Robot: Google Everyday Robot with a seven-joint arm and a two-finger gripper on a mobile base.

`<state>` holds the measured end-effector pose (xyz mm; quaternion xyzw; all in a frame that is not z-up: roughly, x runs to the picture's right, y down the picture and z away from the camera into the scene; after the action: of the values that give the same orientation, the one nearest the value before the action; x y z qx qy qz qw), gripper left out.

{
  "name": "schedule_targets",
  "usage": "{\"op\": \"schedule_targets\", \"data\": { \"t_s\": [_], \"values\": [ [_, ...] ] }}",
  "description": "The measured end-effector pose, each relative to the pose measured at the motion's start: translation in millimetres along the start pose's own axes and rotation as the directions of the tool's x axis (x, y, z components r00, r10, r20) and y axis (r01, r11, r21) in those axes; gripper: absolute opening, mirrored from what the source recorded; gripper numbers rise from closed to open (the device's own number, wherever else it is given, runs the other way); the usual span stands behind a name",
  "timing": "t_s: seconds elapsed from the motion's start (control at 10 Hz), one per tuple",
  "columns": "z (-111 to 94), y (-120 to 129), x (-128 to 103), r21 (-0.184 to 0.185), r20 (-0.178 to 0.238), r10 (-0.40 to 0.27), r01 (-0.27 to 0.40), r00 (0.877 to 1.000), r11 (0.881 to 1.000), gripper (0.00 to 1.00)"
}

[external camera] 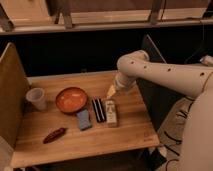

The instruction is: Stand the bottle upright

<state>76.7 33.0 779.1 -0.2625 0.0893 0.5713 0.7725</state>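
Camera view: gripper [111, 91] above a toppled bottle [111, 112] on a wooden table [131, 136].

The cream-white bottle lies on its side near the table's middle, just beside a black bar [98, 110], with a blue sponge [84, 119] on the bar's other side. The gripper hangs just above the bottle's far end, jaws spread and holding nothing. An orange bowl [71, 99], a translucent cup [37, 98] and a red pepper-like object [54, 135] sit further left.

no legible text, marks on bottle [111, 113] unreadable
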Motion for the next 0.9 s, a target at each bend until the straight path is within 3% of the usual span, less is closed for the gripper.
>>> {"op": "schedule_targets", "data": {
  "t_s": [0.2,0.3,0.7,0.9],
  "values": [
    [-0.5,-26.5,0.5,0.056,-0.014,-0.015,0.016,1.000,0.998,0.65],
    [-1.2,-32.3,2.3,0.064,-0.016,-0.010,0.011,1.000,0.998,0.65],
    [-1.4,-29.6,0.7,0.062,-0.013,-0.005,0.006,1.000,0.998,0.65],
    [7.4,-35.1,-0.4,0.059,-0.012,0.061,-0.060,0.998,0.996,0.65]
  ]
}}
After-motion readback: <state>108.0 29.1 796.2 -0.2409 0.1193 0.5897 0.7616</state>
